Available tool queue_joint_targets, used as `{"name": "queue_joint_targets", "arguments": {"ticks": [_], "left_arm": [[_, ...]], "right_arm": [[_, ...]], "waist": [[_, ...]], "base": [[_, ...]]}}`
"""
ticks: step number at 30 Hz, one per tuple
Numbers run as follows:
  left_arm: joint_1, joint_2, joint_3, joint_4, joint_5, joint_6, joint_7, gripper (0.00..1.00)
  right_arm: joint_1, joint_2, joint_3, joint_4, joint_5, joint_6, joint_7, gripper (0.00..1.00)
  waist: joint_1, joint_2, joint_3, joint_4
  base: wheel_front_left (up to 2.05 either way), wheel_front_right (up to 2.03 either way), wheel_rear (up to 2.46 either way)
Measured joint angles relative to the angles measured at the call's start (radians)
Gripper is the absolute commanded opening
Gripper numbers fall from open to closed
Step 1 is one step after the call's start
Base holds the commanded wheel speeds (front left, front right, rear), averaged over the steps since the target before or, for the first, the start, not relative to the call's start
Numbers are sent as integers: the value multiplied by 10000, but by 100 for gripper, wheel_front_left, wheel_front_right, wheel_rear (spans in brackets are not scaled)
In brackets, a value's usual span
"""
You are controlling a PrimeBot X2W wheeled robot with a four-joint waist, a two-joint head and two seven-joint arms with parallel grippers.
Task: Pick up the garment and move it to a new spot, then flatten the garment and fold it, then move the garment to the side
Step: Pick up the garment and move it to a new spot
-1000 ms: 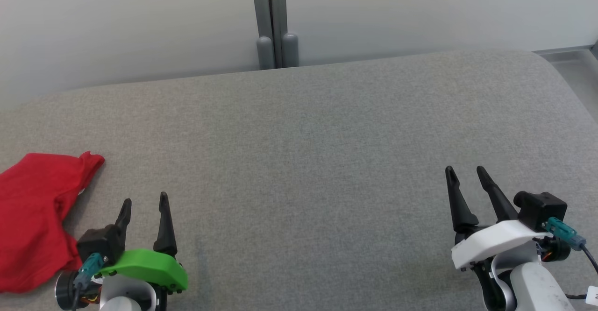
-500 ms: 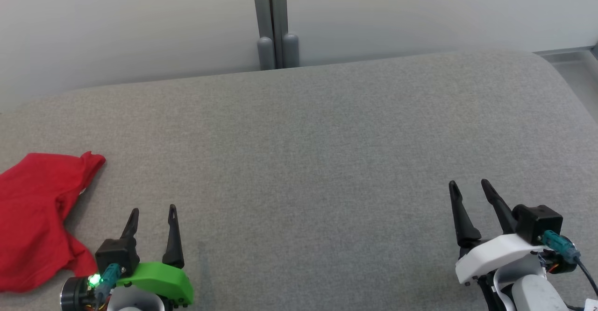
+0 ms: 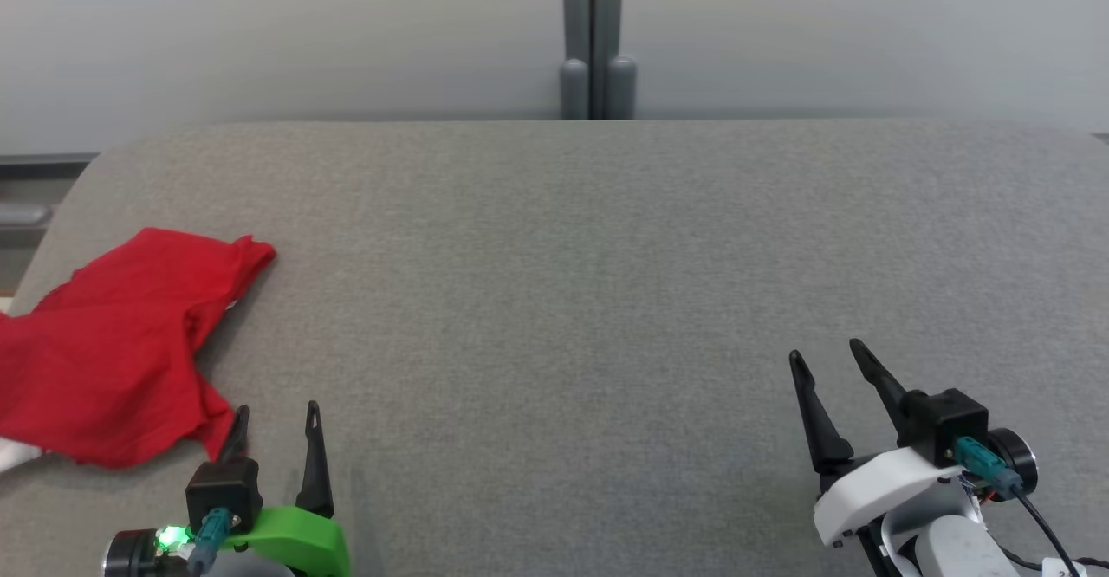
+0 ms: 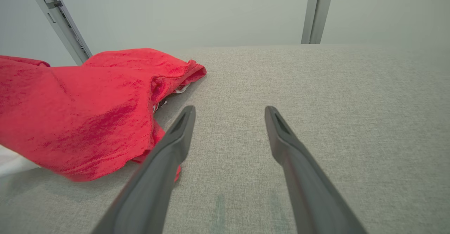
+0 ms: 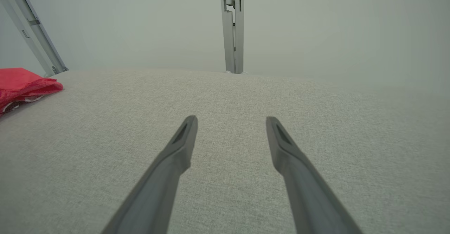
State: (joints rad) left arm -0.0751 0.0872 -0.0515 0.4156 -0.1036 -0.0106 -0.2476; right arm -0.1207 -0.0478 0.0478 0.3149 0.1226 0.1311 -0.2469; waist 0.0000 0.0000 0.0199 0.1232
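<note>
Lying crumpled at the left end of the grey padded surface, the garment is a heap of red cloth folded over on itself. A sliver of white shows under its near edge, probably one of the wide sleeves. Its far-left part runs out of the head view, so I cannot tell how much of it hangs past the surface's edge. The left gripper sits low at the near edge with its jaws apart and nothing between them. Its left finger is just beside the nearest fold of red cloth, though in the left wrist view I cannot tell whether it touches. That closeness makes it the likely arm for the first pick. The right gripper is in motion, well apart on the opposite side, jaws likewise spread and empty, fingers aimed over bare fabric towards the wall post. It probably keeps to that side because the broad middle is the obvious new spot. No step of the task looks begun: the shirt is bunched, not flattened or folded. The bunched layers may mean that a pinch lifts only one of them.
</note>
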Motion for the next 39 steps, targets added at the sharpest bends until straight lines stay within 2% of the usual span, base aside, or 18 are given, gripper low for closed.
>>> {"name": "queue_joint_targets", "arguments": {"ticks": [9,16,22,26,32,39], "left_arm": [[132,92,445,105,577,6,-140,100],[297,6,1208,125,330,79,-150,100],[422,-109,1538,222,274,-113,-150,100],[281,-178,1810,240,96,-355,-148,100],[-832,-242,2057,522,-186,-899,-148,100],[-2739,301,2548,1185,-416,-1133,-151,100]], "right_arm": [[-211,-10,554,142,-443,0,-150,100],[-414,-2,1022,299,-449,2,-163,100],[-558,4,1258,380,-531,2,-165,100],[-710,0,1352,401,-644,2,-165,100],[-1118,2,1260,343,-1097,2,-165,100],[-1633,0,1394,336,-1605,2,-165,100]], "waist": [[0,0,110,1679],[0,0,251,3010],[0,0,415,3827],[0,0,657,4034],[0,0,1204,3958],[0,0,2114,3539]], "base": [[0,0,0],[0,0,0],[0,0,0],[0,0,0],[0,0,0],[0,0,0]]}}
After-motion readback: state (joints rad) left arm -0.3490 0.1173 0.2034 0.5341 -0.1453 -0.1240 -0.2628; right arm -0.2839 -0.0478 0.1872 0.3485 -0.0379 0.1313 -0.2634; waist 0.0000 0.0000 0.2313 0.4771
